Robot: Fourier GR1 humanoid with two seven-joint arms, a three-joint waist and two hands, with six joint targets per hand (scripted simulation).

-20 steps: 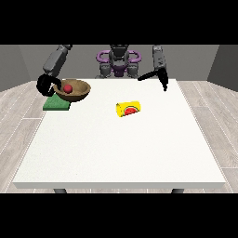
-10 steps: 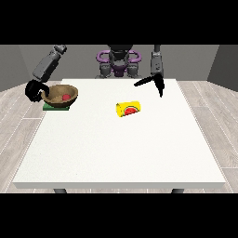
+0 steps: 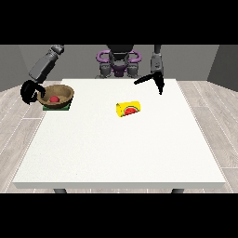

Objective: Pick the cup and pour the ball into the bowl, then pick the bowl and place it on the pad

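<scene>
Cup [image 3: 128, 109], yellow with a red mark, lies on its side mid-desk [image 3: 121, 153], apart from both hands. Farther back at the view's left, the brown bowl [image 3: 56, 95] holding the red ball [image 3: 54, 99] sits on the green pad [image 3: 57, 107]; the hand [image 3: 29, 91] there grips it by its rim. The hand at the view's right [image 3: 155, 80] hovers with fingers spread.

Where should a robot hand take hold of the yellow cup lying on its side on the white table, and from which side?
Grip the yellow cup across its round body, coming from above. It lies on its side with its mouth toward the view's left, so no rim stands upward, and nothing stands close around it.
</scene>
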